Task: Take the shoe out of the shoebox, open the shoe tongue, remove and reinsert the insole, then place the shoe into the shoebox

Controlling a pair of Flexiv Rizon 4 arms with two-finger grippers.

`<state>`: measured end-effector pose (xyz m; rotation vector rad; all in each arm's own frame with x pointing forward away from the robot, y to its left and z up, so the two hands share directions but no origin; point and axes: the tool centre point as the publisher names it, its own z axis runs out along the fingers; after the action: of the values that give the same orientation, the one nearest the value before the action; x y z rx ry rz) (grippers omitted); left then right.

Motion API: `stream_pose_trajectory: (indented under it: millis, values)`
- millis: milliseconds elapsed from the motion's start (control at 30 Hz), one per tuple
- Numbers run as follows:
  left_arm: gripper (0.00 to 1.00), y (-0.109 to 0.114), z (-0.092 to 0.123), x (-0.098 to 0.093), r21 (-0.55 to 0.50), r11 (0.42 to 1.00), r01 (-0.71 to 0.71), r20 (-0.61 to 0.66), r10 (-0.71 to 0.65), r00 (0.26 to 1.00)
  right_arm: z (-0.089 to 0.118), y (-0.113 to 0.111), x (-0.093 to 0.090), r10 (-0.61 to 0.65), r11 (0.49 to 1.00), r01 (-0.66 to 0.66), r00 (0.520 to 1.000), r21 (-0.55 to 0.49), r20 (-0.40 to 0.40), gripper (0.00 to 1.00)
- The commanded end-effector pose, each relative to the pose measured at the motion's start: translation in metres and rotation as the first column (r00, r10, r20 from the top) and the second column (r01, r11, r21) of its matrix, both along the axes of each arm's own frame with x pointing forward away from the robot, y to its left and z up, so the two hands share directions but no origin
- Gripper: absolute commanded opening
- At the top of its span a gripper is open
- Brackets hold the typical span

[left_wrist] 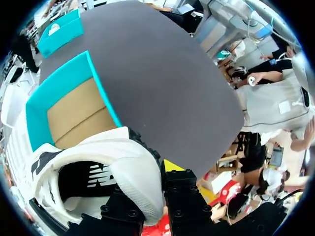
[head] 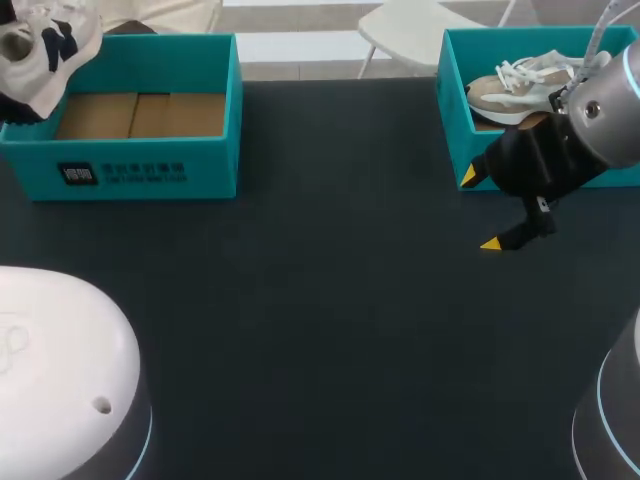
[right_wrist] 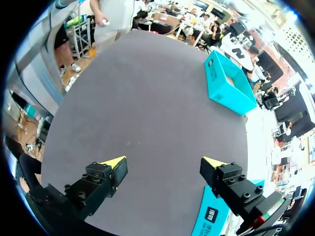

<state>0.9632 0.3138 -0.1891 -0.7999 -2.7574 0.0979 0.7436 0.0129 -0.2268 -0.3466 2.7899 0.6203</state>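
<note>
A white shoe with black markings [head: 35, 45] hangs above the far left corner of the left teal shoebox [head: 150, 165], whose cardboard floor is bare. In the left wrist view my left gripper [left_wrist: 156, 173] is shut on the rim of this white shoe [left_wrist: 98, 172], with the left teal shoebox [left_wrist: 42, 105] below it. A beige and white shoe [head: 520, 85] lies in the right teal shoebox [head: 460, 110]. My right gripper [head: 480, 210] stands open just in front of that box, above the mat. Its fingers [right_wrist: 110, 169] hold nothing.
The dark mat [head: 320, 300] stretches between the two boxes. White arm housings stand at the near left [head: 60, 370] and near right [head: 610, 420]. In the right wrist view a teal box corner [right_wrist: 211, 216] is close under the gripper.
</note>
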Motion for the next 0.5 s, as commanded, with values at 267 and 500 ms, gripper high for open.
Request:
stream_pose_trajectory:
  millis: [267, 500]
  values:
    - [0.0, 0.01, 0.011, 0.011, 0.165, 0.468, 0.868, -0.081, -0.871, 0.484, -0.001, 0.001, 0.0, -0.002, 1.0, 0.002, 1.0, -0.003, 0.002, 1.0]
    - [0.0, 0.01, 0.011, 0.011, 0.165, 0.468, 0.868, -0.081, -0.871, 0.484, -0.001, 0.001, 0.0, -0.002, 1.0, 0.002, 1.0, -0.003, 0.002, 1.0]
